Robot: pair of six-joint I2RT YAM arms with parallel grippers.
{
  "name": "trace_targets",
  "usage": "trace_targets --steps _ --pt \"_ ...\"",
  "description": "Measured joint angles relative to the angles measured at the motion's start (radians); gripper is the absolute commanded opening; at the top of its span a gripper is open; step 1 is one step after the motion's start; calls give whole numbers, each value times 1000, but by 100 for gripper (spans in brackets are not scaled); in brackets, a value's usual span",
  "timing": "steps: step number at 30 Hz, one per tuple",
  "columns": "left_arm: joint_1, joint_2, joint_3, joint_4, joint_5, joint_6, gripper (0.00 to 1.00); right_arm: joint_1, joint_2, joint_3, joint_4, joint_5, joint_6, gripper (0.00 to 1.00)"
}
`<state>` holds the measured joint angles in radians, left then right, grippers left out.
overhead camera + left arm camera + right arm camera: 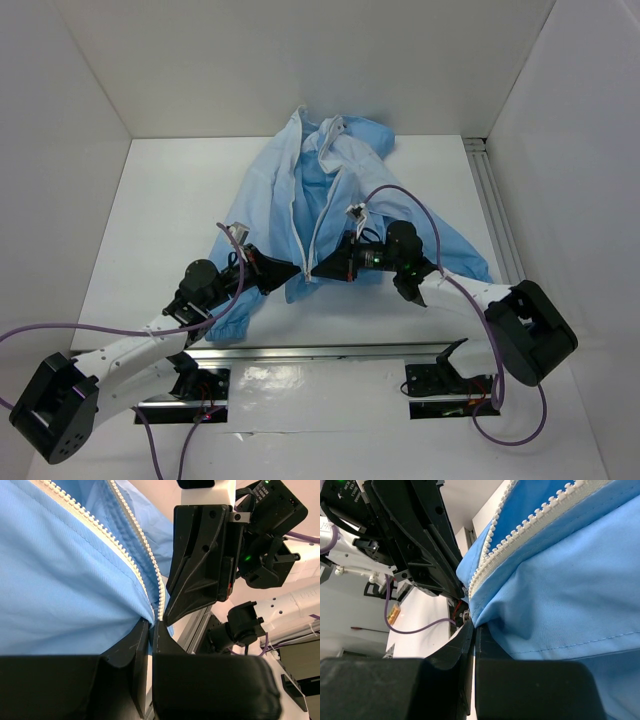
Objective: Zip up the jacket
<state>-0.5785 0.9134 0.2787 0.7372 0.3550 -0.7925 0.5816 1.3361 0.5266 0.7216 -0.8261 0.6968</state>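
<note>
Two toothed zipper strips [105, 532] edge the thin jacket [60, 580].

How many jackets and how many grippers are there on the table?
Jacket: 1, light blue
Grippers: 2, the left gripper and the right gripper, both black and both pinching the jacket's bottom edge
Total: 3

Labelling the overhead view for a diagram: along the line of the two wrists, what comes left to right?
Black-and-white left arm → white zipper's lower end on the light-blue thin-fabric jacket → black-and-white right arm.
</note>
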Motion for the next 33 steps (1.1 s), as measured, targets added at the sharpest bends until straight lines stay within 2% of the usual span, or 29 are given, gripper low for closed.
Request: trace_targets --steps 33 --pt "0 -21 0 -43 -9 -2 0 -19 -2 -42 47 0 32 0"
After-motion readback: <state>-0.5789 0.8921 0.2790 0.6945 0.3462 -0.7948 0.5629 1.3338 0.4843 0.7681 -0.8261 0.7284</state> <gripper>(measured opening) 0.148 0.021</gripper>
